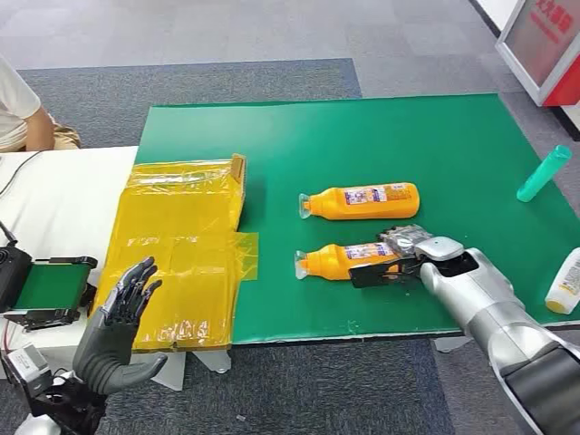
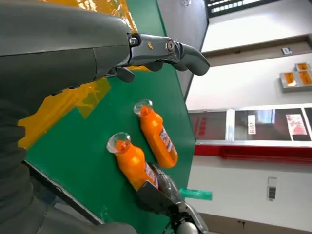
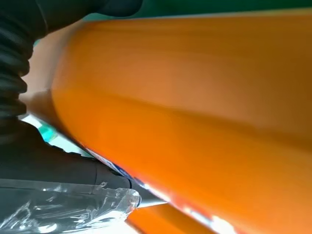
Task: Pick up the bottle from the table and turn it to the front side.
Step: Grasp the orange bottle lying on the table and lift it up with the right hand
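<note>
Labels on both orange bottles (image 1: pixel 359 196) seem too blurred to read.

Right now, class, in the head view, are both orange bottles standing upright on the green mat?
No: the far orange bottle and the near orange bottle both lie on their sides on the green mat.

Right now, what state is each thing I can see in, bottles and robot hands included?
Near orange bottle: lying on its side, right hand around it.
Far orange bottle: lying on its side, untouched.
Teal bottle: standing upright.
White bottle: at the table's edge, partly cut off.
Left hand: holding nothing, fingers spread.
Yellow bag: lying flat.
</note>
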You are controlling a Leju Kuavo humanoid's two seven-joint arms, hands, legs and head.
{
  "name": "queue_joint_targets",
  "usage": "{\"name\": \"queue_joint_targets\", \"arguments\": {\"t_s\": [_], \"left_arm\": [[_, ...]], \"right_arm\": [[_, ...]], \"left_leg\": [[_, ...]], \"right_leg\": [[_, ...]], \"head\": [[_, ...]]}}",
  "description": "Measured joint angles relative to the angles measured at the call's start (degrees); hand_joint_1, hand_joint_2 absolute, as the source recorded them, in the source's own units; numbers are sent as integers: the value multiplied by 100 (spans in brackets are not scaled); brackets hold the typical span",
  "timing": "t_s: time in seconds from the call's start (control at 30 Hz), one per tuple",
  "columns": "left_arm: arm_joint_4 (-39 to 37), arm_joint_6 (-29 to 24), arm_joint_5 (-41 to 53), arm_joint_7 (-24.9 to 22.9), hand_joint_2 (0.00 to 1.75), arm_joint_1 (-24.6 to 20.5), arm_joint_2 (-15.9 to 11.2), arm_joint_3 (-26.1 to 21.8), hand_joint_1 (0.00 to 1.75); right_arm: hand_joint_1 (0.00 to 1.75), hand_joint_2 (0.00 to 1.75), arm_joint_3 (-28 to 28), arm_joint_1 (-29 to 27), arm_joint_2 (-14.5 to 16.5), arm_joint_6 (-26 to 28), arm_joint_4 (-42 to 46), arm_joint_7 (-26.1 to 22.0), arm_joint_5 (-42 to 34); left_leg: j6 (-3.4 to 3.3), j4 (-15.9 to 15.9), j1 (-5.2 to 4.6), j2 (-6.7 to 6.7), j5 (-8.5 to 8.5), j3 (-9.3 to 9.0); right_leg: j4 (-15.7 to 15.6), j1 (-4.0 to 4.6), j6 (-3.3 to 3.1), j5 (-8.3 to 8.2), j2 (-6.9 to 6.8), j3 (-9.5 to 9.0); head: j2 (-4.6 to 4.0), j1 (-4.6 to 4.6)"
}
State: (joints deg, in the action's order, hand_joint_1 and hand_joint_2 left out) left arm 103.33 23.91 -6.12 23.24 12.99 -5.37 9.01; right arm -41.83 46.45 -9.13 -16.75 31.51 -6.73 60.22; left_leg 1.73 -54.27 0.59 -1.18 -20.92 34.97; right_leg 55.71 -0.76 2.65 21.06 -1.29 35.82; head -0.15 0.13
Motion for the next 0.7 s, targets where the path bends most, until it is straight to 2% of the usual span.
{"name": "queue_joint_targets", "arguments": {"t_s": [0.03, 0.07, 0.17, 0.2, 0.4, 0.7], "left_arm": [[11, 0, 12, 8, 175, 0, -8, 9, 0], [21, -1, 30, 20, 175, 0, -16, 16, 0], [82, -2, 229, 109, 175, -7, -63, 80, 0], [103, -1, 303, 134, 175, -16, -78, 117, 0], [156, -24, 368, 183, 175, -41, -167, 308, 0], [156, 1, 160, 157, 175, -57, -224, 336, 0]], "right_arm": [[0, 175, 0, 5, 3, -8, -9, -2, -20], [31, 175, 0, 10, 6, -14, -17, -3, -34], [162, 175, 0, 34, 26, -57, -57, -7, -126], [175, 175, 0, 39, 33, -68, -66, -1, -154], [175, 175, -2, 41, 45, 56, -92, 21, -270], [175, 175, 171, -224, 1, 800, 8, -26, -780]], "left_leg": [[0, 0, 0, 0, 0, -1], [0, 0, 0, 0, 0, -1], [0, 0, 0, 0, 0, -3], [0, 0, 0, 0, 1, -4], [3, 0, 0, 0, 3, -7], [5, 0, 0, 0, 5, -7]], "right_leg": [[0, 0, 0, 0, 0, -1], [0, 0, -1, -1, 0, -1], [0, 0, -3, -3, 0, -3], [0, 0, -3, -4, 0, -3], [0, 0, -7, -7, 1, -3], [0, 0, -6, -6, 0, -3]], "head": [[0, 0], [0, 0], [0, 0], [0, 0], [0, -1], [0, 0]]}}
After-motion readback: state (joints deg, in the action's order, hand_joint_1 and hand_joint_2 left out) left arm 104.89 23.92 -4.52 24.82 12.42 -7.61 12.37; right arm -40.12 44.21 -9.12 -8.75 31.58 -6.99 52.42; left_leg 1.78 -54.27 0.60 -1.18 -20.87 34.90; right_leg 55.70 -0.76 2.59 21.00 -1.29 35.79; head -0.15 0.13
